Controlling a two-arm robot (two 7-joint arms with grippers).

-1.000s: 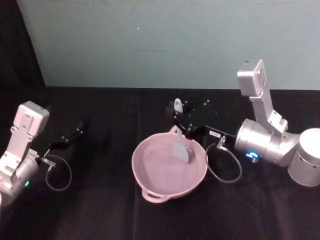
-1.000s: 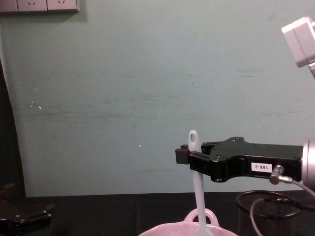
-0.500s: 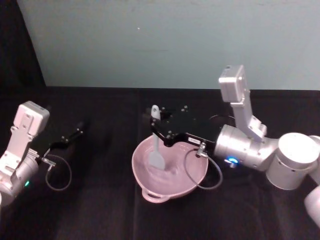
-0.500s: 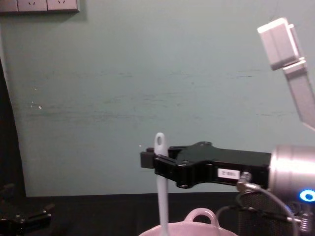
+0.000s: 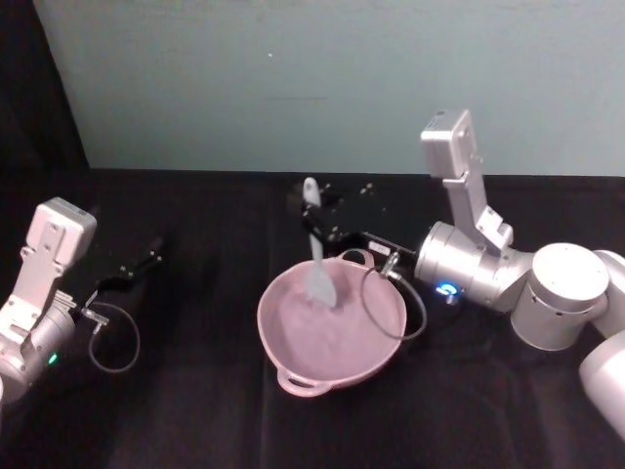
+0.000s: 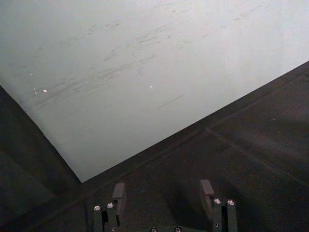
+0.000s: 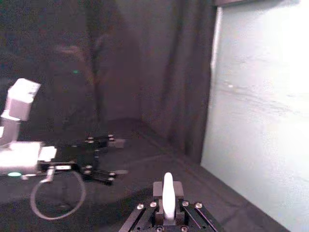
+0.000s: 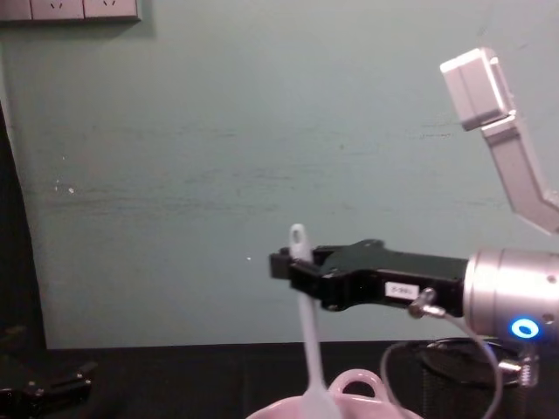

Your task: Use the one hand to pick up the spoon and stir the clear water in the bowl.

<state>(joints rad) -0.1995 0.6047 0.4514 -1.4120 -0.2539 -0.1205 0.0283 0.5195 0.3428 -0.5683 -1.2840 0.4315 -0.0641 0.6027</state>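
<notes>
Black table (image 5: 195,420) underneath everything. Near its middle, the pale pink bowl (image 5: 342,347), one loop handle on the near rim. Over the bowl's far rim, the right gripper (image 5: 312,223), clamped tight on the spoon (image 5: 314,256) just below the handle's hole. Parked far left, the left gripper (image 5: 154,249), fingers apart, holding nothing. Spoon near upright, blade down inside the bowl's far side

The right pincer (image 5: 314,223) reaches in from the right, clamped on the upper handle of the white spoon (image 5: 316,262). The spoon's blade dips into the far side of the pink bowl (image 5: 280,360). The left pincer (image 5: 146,262) rests well apart, at the left of the black desk (image 5: 195,415).
</notes>
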